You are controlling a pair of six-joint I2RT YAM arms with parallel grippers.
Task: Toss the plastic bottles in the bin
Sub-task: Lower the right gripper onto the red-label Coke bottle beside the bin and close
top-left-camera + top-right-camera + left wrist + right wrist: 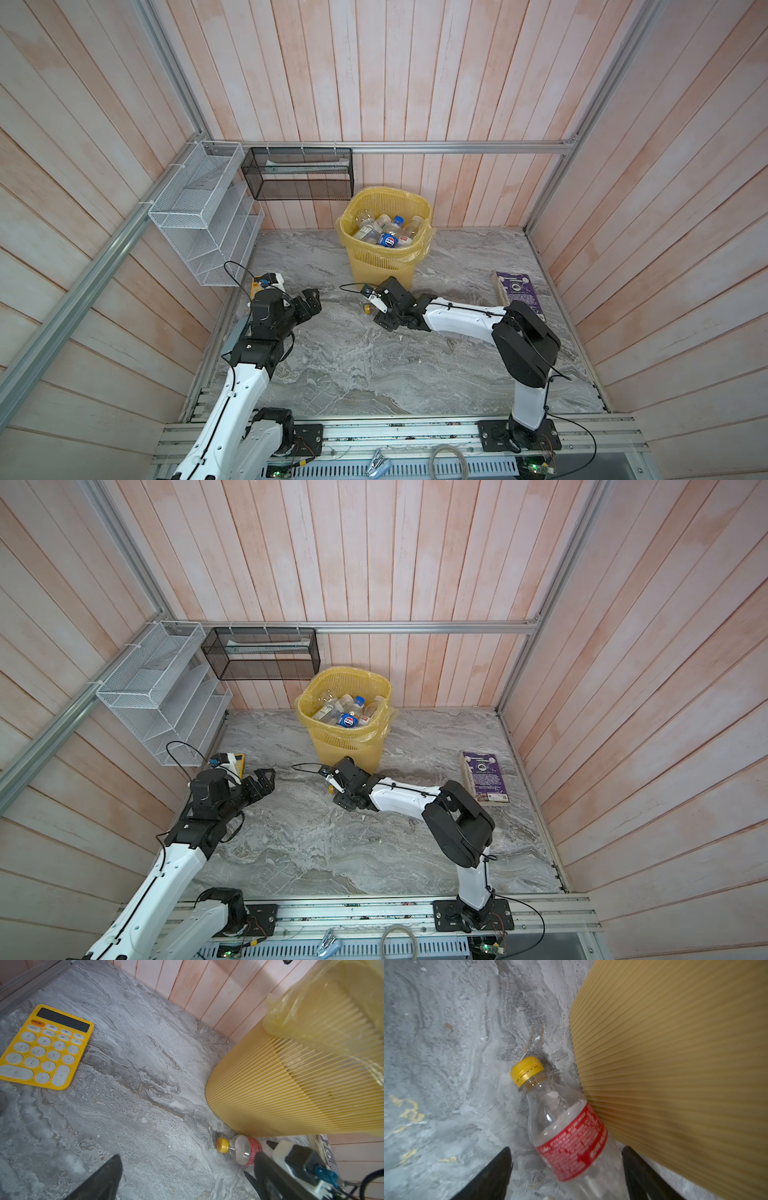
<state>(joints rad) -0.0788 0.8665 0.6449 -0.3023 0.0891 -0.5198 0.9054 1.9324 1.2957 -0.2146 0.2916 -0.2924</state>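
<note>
A clear plastic bottle point(566, 1132) with a yellow cap and red label lies on the marble floor, against the foot of the yellow lattice bin point(675, 1064). My right gripper point(566, 1149) is open and low over it. One finger stands on each side of the bottle's body, with a gap showing. In both top views only the bottle's cap point(367, 308) point(331, 788) peeks out from under that gripper point(374, 307). The bin point(384, 257) point(345, 746) holds several bottles point(386, 232) point(347, 712). My left gripper point(316, 305) point(182, 1167) hangs open and empty to the left, facing the bottle point(243, 1150).
A yellow calculator point(45, 1047) point(255, 284) lies at the left wall, beside my left arm. A purple book point(519, 291) point(484, 777) lies at the right wall. On the walls at the back left hang a white wire rack point(203, 216) and a black mesh basket point(299, 174).
</note>
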